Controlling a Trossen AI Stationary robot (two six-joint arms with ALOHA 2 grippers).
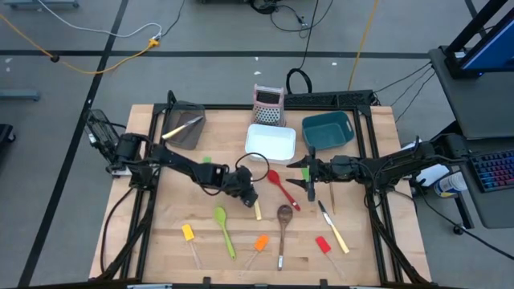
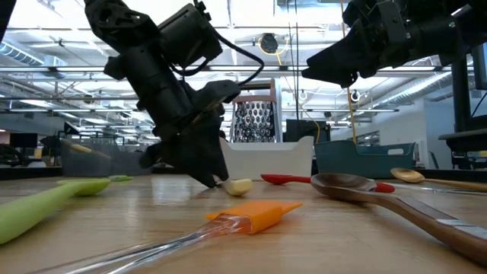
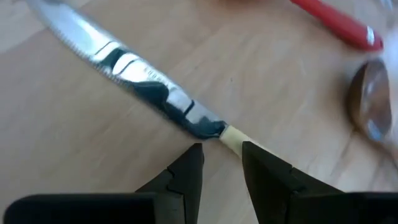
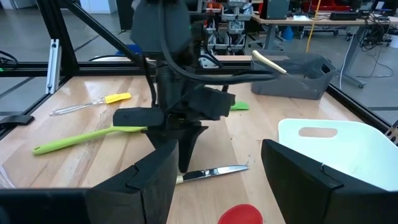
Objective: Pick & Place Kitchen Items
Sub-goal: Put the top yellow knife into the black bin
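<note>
Wood: pale planked bench.
Knife: cream-handled knife, serrated shiny blade, flat mid-bench beside the red spoon.
My left fingers: narrow, straddling its cream handle.
My right fingers: wide, empty, hovering near the white bin.

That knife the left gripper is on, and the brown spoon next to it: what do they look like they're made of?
The knife has a bright, mirror-like blade with a serrated edge, so most likely polished steel; its cream handle looks smooth and matte, probably plastic, though that is less certain. The left gripper straddles that handle. The brown spoon has a glossy dark bowl like varnished wood, with a metallic-looking end on its handle.
</note>
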